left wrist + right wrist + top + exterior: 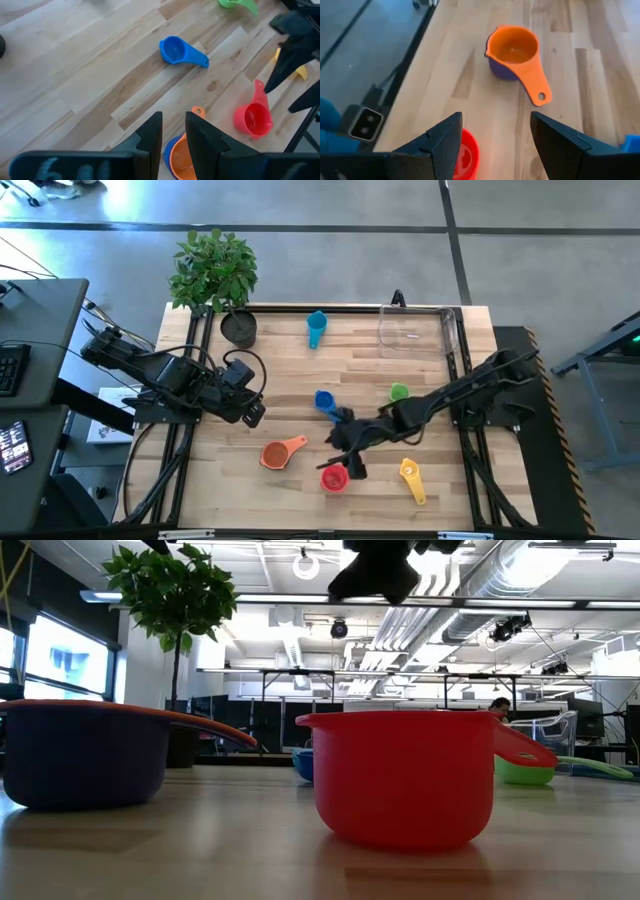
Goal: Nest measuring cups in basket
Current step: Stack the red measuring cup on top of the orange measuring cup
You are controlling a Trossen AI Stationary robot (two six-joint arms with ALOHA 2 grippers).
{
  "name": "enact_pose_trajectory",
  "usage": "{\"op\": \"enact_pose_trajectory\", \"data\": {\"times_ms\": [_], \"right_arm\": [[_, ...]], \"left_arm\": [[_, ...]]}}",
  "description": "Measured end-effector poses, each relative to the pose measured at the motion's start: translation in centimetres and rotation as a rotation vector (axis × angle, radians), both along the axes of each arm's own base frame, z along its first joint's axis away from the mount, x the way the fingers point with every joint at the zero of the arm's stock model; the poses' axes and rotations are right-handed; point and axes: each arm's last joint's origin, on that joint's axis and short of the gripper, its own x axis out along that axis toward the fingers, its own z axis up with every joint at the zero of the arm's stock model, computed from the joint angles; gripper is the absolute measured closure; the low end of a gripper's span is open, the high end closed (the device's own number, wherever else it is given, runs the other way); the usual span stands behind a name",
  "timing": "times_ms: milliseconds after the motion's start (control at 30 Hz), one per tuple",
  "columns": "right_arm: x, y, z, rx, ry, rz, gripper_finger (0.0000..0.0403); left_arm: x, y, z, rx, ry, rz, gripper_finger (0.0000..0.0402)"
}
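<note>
My right gripper is hanging open over the glossy red cup on the planked desk. Its stubby handle is pointing toward the basket side.

The orange cup is sitting inside a purple cup and hiding all but a strip of its wall. In the right wrist view, one finger is covering half of the red cup. The basket is barely showing against the table, its contents too faint to tell.
</note>
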Motion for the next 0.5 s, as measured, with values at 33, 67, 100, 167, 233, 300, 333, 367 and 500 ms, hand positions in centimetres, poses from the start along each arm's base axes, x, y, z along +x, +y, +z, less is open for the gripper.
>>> {"op": "enact_pose_trajectory", "data": {"times_ms": [33, 67, 100, 167, 233, 300, 333, 367, 500], "right_arm": [[0.2, 0.1, -0.4, -0.010, 0.012, 0.005, 0.0178], [0.4, 0.2, -0.8, -0.018, 0.024, 0.011, 0.0178], [0.5, 0.2, -1.2, -0.022, 0.037, 0.013, 0.0178], [0.7, 0.4, -2.0, -0.022, 0.063, 0.023, 0.0178], [0.9, 0.5, -2.8, -0.018, 0.085, 0.021, 0.0178], [1.1, 0.6, -3.4, -0.014, 0.104, 0.014, 0.0178], [1.1, 0.7, -3.6, -0.016, 0.111, 0.015, 0.0178], [1.2, 0.7, -3.9, -0.019, 0.118, 0.016, 0.0178], [1.3, 0.9, -4.7, -0.002, 0.145, 0.013, 0.0178]], "left_arm": [[0.0, 0.0, 0.0, 0.002, 0.001, -0.004, 0.0328], [0.0, 0.0, 0.0, 0.004, 0.002, -0.005, 0.0328], [0.0, 0.0, 0.0, 0.004, 0.002, -0.006, 0.0328], [0.0, 0.0, 0.0, 0.004, 0.002, -0.006, 0.0328], [0.0, 0.0, 0.0, 0.005, 0.001, -0.005, 0.0328], [0.0, 0.0, 0.0, 0.006, 0.001, -0.005, 0.0328], [0.0, 0.0, 0.0, 0.006, 0.000, -0.005, 0.0328], [0.0, 0.0, 0.0, 0.006, 0.001, -0.005, 0.0328], [0.0, 0.0, 0.0, 0.007, 0.001, -0.005, 0.0328]]}}
